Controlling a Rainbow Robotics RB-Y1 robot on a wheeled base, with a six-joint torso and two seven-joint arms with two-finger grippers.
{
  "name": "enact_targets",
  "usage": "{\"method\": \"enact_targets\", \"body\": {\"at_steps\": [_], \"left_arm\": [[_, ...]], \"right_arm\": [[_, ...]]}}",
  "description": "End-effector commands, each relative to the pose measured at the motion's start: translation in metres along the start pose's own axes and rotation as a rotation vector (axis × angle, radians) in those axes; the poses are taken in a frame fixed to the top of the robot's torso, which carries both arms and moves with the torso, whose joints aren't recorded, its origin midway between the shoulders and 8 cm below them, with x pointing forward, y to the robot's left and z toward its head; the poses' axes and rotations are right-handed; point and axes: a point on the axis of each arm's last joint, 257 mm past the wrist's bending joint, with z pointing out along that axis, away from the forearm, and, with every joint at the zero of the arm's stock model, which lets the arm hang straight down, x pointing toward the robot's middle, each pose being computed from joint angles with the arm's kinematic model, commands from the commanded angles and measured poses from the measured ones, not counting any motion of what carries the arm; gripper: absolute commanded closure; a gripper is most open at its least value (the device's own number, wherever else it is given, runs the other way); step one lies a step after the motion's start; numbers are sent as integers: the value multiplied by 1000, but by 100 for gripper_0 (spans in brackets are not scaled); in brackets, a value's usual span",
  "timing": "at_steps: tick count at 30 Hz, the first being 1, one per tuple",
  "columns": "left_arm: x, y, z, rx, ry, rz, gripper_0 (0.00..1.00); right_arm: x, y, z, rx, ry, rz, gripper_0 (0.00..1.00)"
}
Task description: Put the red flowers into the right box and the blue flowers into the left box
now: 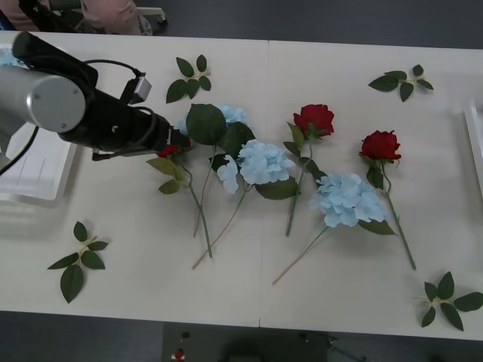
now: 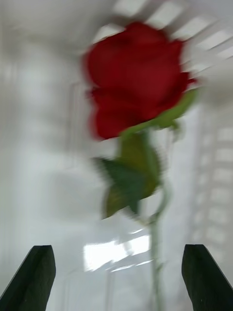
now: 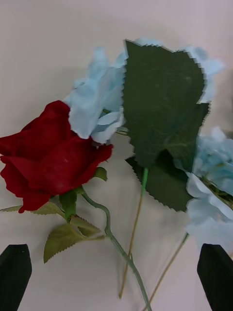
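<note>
My left gripper (image 1: 178,141) reaches in from the left and hangs open just over a red flower (image 1: 167,150), a rose lying at the left end of the row. In the left wrist view that red flower (image 3: 48,155) lies ahead of the open black fingers (image 3: 14,272), touching a blue flower (image 3: 97,104) with a big dark leaf. Two more red flowers (image 1: 315,118) (image 1: 379,145) and blue flowers (image 1: 260,161) (image 1: 346,200) lie across the table. The left box (image 1: 34,181) sits under the left arm; the right box (image 1: 475,136) shows at the right edge. My right gripper (image 2: 116,250) is open above a red flower (image 2: 136,77) lying on a white tray floor (image 2: 43,160).
Loose green leaf sprigs lie at the back (image 1: 190,78) (image 1: 401,81), front left (image 1: 78,260) and front right (image 1: 447,300). The flower stems point toward the table's front edge and cross one another near the middle.
</note>
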Motion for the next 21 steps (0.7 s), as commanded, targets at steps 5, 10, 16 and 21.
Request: {"method": "enact_targets", "body": {"at_steps": [5,10,16,21], "left_arm": [[9,7,37,-79,-13,-40,0],[-1,15,58,-173,-15,6,0],[-14,19,73,-218,-49,63,0],[-17,20,82,-244,-70,134,0]], "right_arm": [[-17,110,-86,-170,78,28,24],[-4,177,-112,-184,121,87,24],[6,222,-104,-152,151,146,24],[5,250,-86,-126,145,166,24]]}}
